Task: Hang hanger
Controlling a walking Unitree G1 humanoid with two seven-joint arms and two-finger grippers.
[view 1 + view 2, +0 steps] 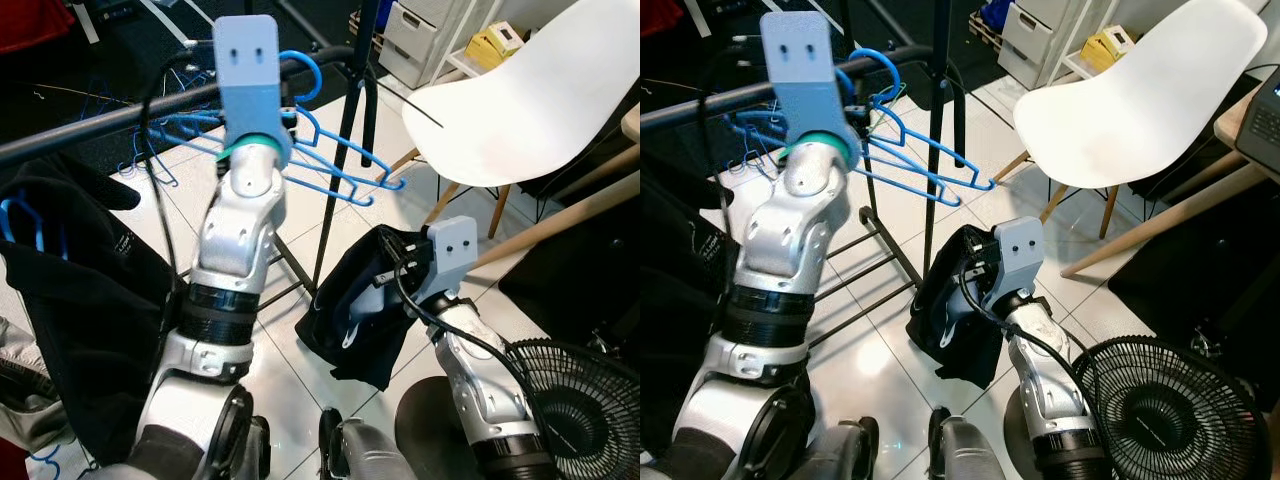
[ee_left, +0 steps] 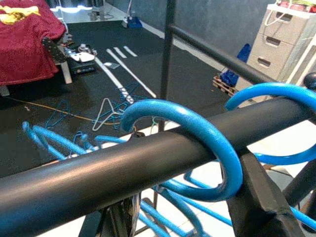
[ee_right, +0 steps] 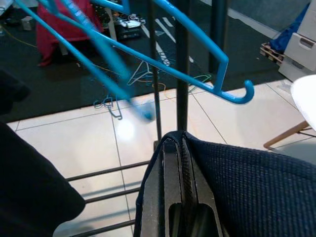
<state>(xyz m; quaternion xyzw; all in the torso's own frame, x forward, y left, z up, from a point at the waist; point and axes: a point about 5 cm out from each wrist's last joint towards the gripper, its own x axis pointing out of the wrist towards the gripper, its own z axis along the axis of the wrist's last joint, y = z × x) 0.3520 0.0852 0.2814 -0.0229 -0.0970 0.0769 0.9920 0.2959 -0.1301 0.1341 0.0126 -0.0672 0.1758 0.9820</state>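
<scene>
So the blue hanger is hooked over the black rail, its long axis slanting down and away from the rail toward the white chair. The left gripper is up at the rail by the hook; can't tell how its fingers stand. Lower down, the right gripper is pinched tight on a dark garment.

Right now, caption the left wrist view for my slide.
Blue hanger hook looped over the black rail, more blue hangers below.
</scene>
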